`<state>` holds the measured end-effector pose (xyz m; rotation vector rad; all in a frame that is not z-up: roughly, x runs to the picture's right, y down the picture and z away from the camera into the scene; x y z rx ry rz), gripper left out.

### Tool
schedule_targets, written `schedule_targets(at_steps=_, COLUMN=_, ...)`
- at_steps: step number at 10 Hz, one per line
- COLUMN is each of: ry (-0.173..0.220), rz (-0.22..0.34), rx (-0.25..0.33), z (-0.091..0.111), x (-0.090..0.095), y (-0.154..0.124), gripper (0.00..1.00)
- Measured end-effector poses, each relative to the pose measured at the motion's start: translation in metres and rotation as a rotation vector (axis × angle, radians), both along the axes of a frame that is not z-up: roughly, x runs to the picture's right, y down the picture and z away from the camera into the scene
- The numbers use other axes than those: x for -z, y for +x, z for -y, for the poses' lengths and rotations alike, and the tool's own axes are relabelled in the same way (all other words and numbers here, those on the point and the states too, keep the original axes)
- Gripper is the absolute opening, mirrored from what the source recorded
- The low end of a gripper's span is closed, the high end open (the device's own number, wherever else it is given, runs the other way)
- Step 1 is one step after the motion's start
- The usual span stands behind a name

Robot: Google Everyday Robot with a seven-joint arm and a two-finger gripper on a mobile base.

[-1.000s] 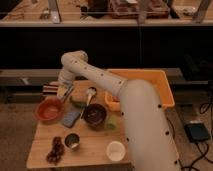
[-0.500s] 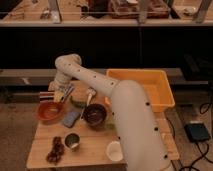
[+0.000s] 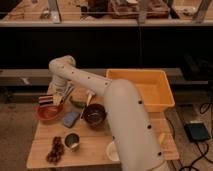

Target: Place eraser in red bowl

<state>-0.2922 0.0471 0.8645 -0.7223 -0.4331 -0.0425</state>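
The red bowl [image 3: 49,113] sits at the left end of the wooden table [image 3: 95,150]. The eraser [image 3: 46,100], a small striped block, is just above the bowl's far rim. My gripper [image 3: 54,98] is at the eraser's right end and opening to let it go over the bowl. The arm reaches in from the lower right and bends over the table.
A blue-grey pad [image 3: 70,118] and a dark brown bowl [image 3: 94,115] lie right of the red bowl. A green item [image 3: 77,103] lies behind them. A small cup [image 3: 72,141] and dark grapes [image 3: 55,150] are in front. A yellow bin [image 3: 145,87] stands at the right.
My gripper has moved left and down, bringing the eraser over the red bowl's far rim.
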Motion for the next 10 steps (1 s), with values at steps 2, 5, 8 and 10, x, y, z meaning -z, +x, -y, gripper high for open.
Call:
schedule_targets(at_steps=2, ry=-0.006, rz=-0.019, rx=0.011, z=-0.0060, x=-0.0055, y=0.0007, gripper=0.51)
schedule_targets(at_steps=5, ry=0.001, rz=-0.032, rx=0.026, z=-0.0092, x=-0.0057, y=-0.0012, gripper=0.78)
schedule_targets(at_steps=8, ry=0.000, rz=-0.033, rx=0.020, z=-0.0083, x=-0.0035, y=0.0000, gripper=0.80)
schedule_targets(at_steps=10, ry=-0.003, rz=-0.034, rx=0.012, z=-0.0072, x=-0.0041, y=0.0031, gripper=0.80)
